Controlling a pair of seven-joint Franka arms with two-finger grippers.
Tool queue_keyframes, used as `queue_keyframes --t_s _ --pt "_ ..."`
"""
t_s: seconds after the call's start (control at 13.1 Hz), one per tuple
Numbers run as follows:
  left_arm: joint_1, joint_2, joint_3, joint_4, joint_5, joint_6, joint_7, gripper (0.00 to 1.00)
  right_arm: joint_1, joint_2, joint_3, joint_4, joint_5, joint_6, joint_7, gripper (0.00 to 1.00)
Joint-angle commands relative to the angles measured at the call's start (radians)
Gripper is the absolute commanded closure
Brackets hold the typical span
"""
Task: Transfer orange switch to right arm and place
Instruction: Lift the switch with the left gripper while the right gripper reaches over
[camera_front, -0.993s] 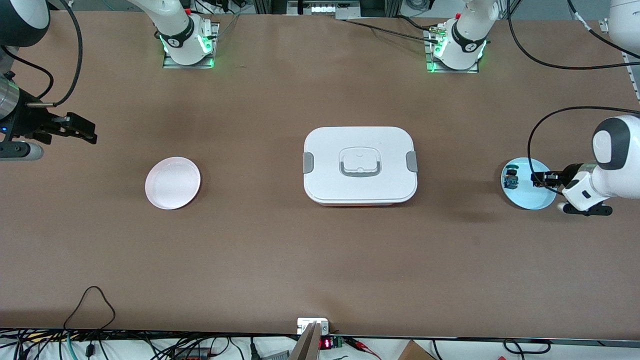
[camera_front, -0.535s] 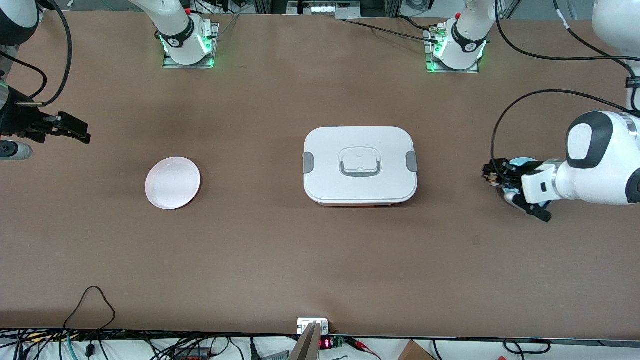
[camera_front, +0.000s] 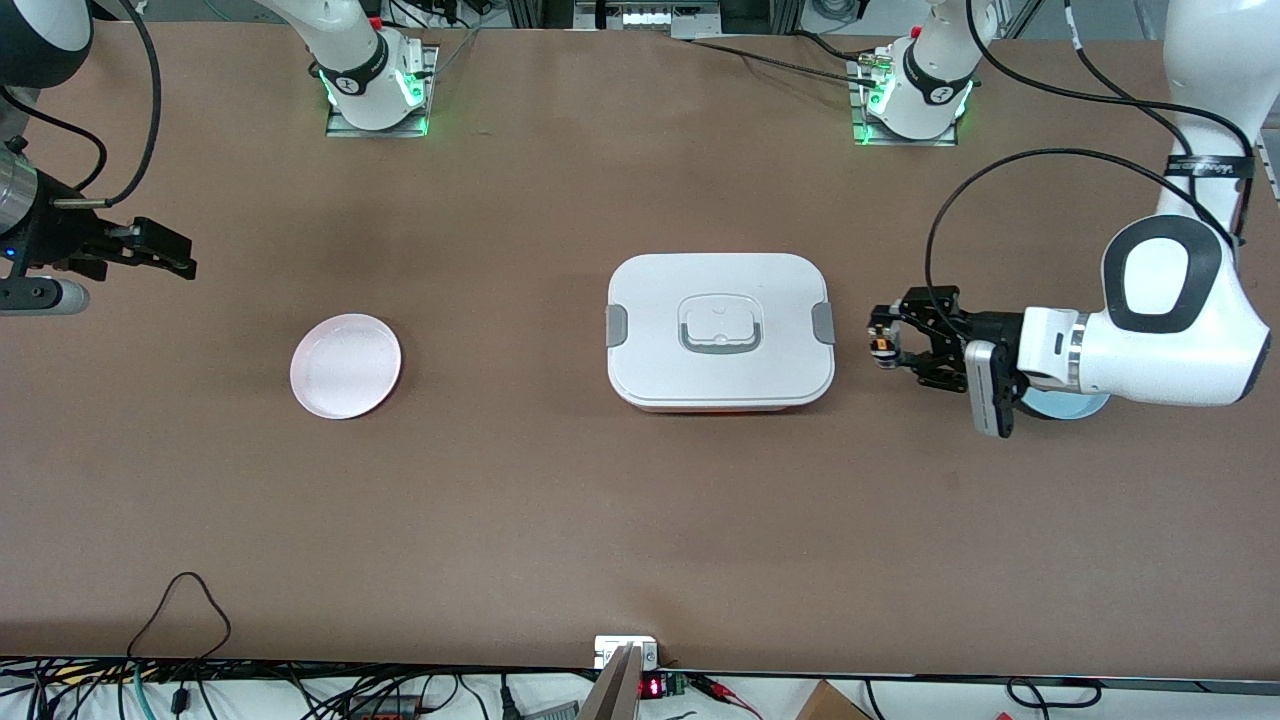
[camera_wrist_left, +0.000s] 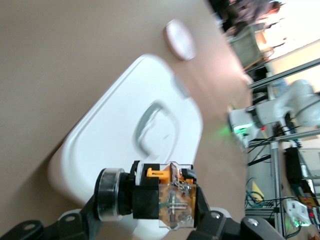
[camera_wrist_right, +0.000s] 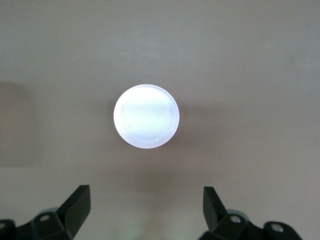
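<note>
The orange switch (camera_front: 882, 346) (camera_wrist_left: 167, 197) is clamped between the fingers of the left gripper (camera_front: 888, 340) (camera_wrist_left: 150, 210), up in the air over bare table just beside the white lidded box (camera_front: 720, 330) (camera_wrist_left: 135, 150), at the box's end toward the left arm. A pale blue plate (camera_front: 1075, 405) lies mostly hidden under the left arm's wrist. The right gripper (camera_front: 165, 258) (camera_wrist_right: 145, 210) hangs with its fingers spread wide over the table at the right arm's end, near a pink plate (camera_front: 345, 365) (camera_wrist_right: 146, 116).
</note>
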Motion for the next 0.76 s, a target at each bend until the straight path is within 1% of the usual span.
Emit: queue_keyframes --t_s 0.0,0.08,0.23,0.31,0.38,0.46,0.61,0.69 --pt "-0.005 -0.006 -0.05 0.007 -0.101 0.038 0.145 0.92 0.0 -0.011 0.002 0.005 0.039 -0.02 -0.015 0.0" --pt "-0.008 -0.006 -0.065 0.006 -0.154 0.066 0.187 0.93 0.0 -0.004 0.002 0.005 0.095 -0.015 -0.014 0.0" --pt "-0.036 -0.002 -0.088 0.006 -0.257 0.136 0.3 0.97 0.003 -0.001 0.002 0.001 0.239 -0.018 -0.011 0.0" --pt "-0.054 -0.003 -0.091 0.004 -0.294 0.166 0.319 0.97 0.003 0.003 0.002 -0.001 0.29 -0.014 -0.012 0.0" --pt "-0.062 -0.002 -0.091 0.006 -0.3 0.176 0.324 0.97 0.006 0.02 0.002 -0.007 0.356 0.002 -0.014 0.0" --pt "-0.066 0.001 -0.091 0.006 -0.303 0.187 0.327 0.97 0.003 0.02 0.002 -0.03 0.446 0.014 -0.014 0.0" --pt "-0.102 0.0 -0.093 0.028 -0.381 0.213 0.327 0.98 -0.008 0.016 0.002 -0.094 0.648 0.02 -0.014 0.0" --pt "-0.126 0.001 -0.093 0.038 -0.385 0.236 0.327 0.98 -0.008 0.016 0.002 -0.122 0.738 0.02 -0.014 0.0"
